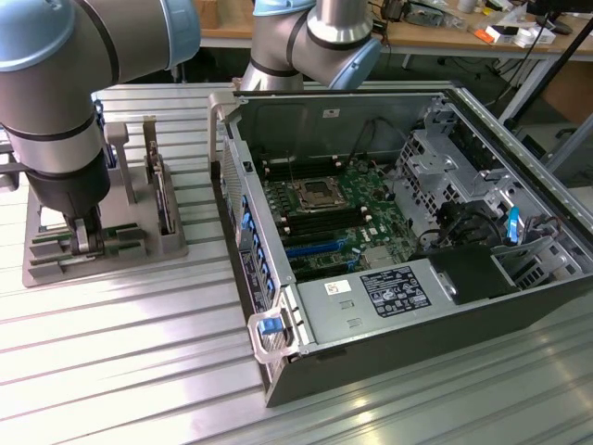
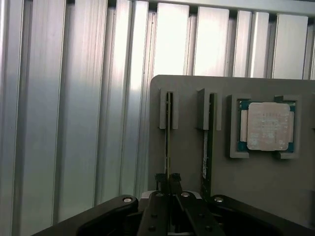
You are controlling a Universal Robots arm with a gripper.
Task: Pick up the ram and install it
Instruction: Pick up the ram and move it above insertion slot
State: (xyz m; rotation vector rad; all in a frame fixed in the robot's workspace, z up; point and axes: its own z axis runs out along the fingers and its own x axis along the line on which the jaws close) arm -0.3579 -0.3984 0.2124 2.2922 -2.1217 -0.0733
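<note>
Thin ram [image 2: 169,140], edge-on, slotted upright

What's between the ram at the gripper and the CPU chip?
The second ram stick, on edge in its own slot, stands between the ram and the CPU chip; the wrist view shows it.

This is a robotics lab or workshop set up for computer assembly. An industrial robot arm [image 1: 56,120] stands over a counter [image 1: 139,371] of ribbed aluminium profile. On the counter lies an open desktop computer case [image 1: 417,343] with its motherboard [image 1: 324,218] bare. At the exterior view's left, a grey parts fixture [image 1: 102,250] holds the ram [image 2: 169,132] and a CPU chip [image 2: 268,127] in slots. At the far side runs a wooden workbench [image 1: 445,35] littered with cables and small gear.
</note>
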